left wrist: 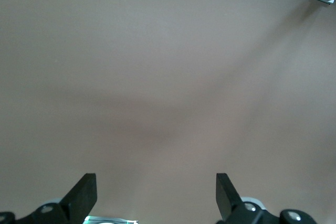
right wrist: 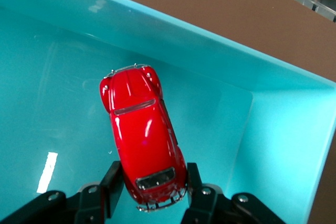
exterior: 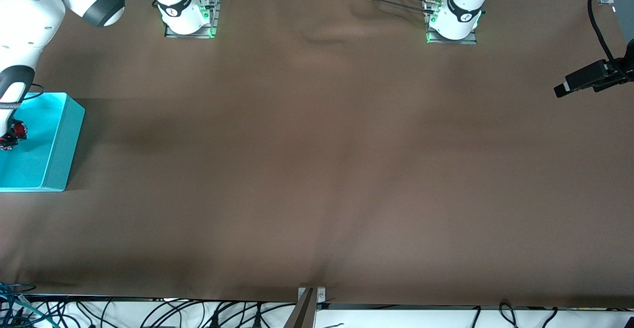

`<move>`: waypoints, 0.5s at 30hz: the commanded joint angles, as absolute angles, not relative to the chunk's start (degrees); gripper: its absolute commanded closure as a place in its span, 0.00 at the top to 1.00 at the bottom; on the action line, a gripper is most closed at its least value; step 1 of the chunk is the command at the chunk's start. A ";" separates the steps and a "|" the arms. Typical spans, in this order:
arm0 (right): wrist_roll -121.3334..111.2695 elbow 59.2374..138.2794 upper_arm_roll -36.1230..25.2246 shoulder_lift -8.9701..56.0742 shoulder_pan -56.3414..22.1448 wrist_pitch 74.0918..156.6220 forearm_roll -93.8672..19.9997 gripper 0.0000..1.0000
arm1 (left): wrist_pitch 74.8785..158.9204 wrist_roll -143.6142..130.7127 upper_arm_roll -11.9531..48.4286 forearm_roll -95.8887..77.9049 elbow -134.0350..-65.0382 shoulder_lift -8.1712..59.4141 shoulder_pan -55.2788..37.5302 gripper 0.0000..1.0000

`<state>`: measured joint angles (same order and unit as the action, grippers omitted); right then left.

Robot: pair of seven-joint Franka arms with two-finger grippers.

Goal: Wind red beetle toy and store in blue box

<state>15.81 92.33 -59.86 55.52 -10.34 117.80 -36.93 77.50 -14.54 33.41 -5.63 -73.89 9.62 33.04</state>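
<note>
Front view: right gripper (exterior: 7, 138) is over the blue box (exterior: 58, 139) at the right arm's end of the desk (exterior: 317, 169), clamped on the red beetle toy (exterior: 20, 130), w/ only a bit of red showing. The left arm waits; its gripper isn't visible here.

Left wrist view: left gripper (left wrist: 156, 195) hangs over bare desk, fingers spread wide, nothing between them.

Right wrist view: right gripper pinches the toy (right wrist: 143, 138) by its sides at one end, above the box's cyan floor (right wrist: 63, 98), near a corner. Step in hand looks like the drop-off: go lower first, let go close to the floor so a wound car doesn't bounce or roll, and stay off the wall. Long axis runs straight out from the gripper, free end aimed at the box wall; can't tell nose from tail.
</note>
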 commanded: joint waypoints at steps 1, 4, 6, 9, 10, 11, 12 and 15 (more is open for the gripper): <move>16.88 92.72 -59.15 54.67 -10.28 118.39 -36.12 0.00 | 77.43 -14.15 33.66 -6.50 -72.95 10.02 33.40 1.00; 16.79 92.72 -59.06 54.67 -10.28 118.39 -36.04 0.00 | 77.43 -14.06 33.66 -6.50 -72.95 10.02 33.40 1.00; 16.79 92.72 -58.97 54.67 -10.28 118.39 -36.04 0.00 | 77.43 -14.15 33.66 -6.50 -72.95 10.02 33.40 1.00; 16.79 92.72 -58.45 54.67 -10.28 118.39 -36.04 0.02 | 77.43 -14.06 33.66 -6.50 -72.95 10.02 33.40 1.00; 16.79 92.72 -58.36 54.67 -10.28 118.48 -36.04 0.13 | 77.43 -14.15 33.66 -6.50 -72.95 10.02 33.40 1.00; 16.79 92.72 -58.27 54.75 -10.28 118.74 -36.04 0.22 | 77.43 -14.15 33.66 -6.50 -72.95 10.02 33.40 1.00; 16.79 92.72 -58.27 54.93 -10.28 119.00 -36.04 0.26 | 77.43 -14.15 33.66 -6.50 -72.95 10.02 33.40 1.00; 16.96 92.72 -58.27 55.46 -10.28 119.35 -36.04 0.49 | 77.43 -14.15 33.66 -6.50 -73.04 10.02 33.40 1.00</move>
